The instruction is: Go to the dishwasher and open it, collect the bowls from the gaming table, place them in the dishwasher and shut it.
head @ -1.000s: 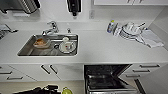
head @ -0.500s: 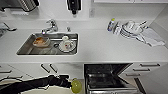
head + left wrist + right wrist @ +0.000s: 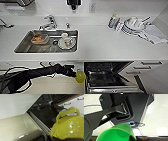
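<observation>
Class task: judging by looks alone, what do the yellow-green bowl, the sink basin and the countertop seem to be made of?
Yellow-green bowl: probably plastic; uniform bright colour, moulded handle loop, small punched holes, soft gloss.
Sink basin: likely stainless steel; grey metallic sheen.
Countertop: smooth plain white, laminate or solid surface; cannot tell which.

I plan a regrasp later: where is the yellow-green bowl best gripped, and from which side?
Probably by the arched loop handle standing up from the rim of the yellow-green bowl: it leaves an open gap for fingers. Come from the dishwasher side, opposite the left end effector.

Bright, even overhead light washes the white worktop (image 3: 100,47) pale, all views soft and blurred, glints on the yellow-green bowl (image 3: 70,130)
</observation>
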